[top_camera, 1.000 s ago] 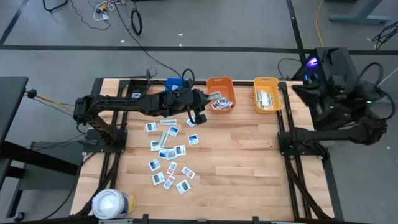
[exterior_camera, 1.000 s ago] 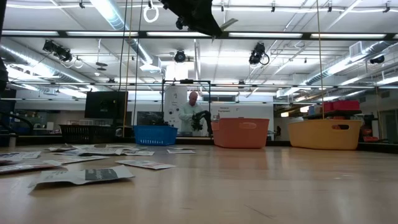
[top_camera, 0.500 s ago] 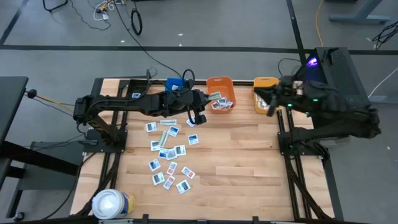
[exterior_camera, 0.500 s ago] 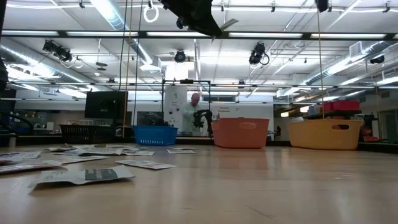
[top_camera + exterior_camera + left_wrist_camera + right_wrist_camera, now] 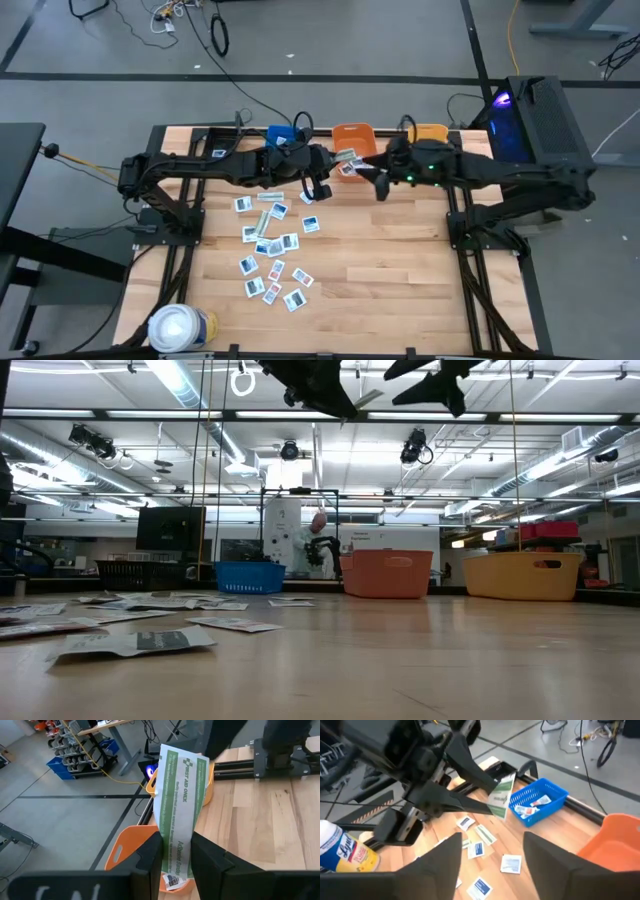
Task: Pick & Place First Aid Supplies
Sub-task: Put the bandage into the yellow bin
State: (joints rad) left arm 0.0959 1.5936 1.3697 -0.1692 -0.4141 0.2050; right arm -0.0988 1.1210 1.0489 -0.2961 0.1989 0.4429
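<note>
A: Table (image 5: 400, 260) status?
B: Wooden top, both arms reaching in from the left and right sides. Three bins in a row along the far edge: blue bin (image 5: 281, 135) leftmost, orange bin (image 5: 352, 134) in the middle, yellow bin (image 5: 430, 131) rightmost. White-lidded Lysol wipes tub standing at the near left corner.

A: Left gripper (image 5: 343, 156)?
B: Raised above the table, just over the orange bin. Fingers (image 5: 150, 857) nearly closed, pinching a long pale green strip (image 5: 178, 800) by its lower end. Strip stands up out of the grip, green print reading "FIRST AID ONLY". Same strip seen from the right wrist (image 5: 501, 796), hanging in the air in front of the blue bin.

A: Right gripper (image 5: 380, 186)?
B: Also raised, near the orange bin's right side, close beside the left gripper. Fingers (image 5: 440, 857) spread well apart, nothing between them.

A: Rest of the supplies?
B: Loose packets (image 5: 270, 243) scattered flat on the left half of the table, white with blue or red print, a few pale strips among them. Some packets already in the orange bin (image 5: 349, 168); a few tubes in the blue bin (image 5: 532, 804). Contents of the yellow bin hidden by the right arm.

A: Low view?
B: Packets lying flat in the left foreground (image 5: 130, 643), bins behind, a person (image 5: 313, 543) standing in the far background.
</note>
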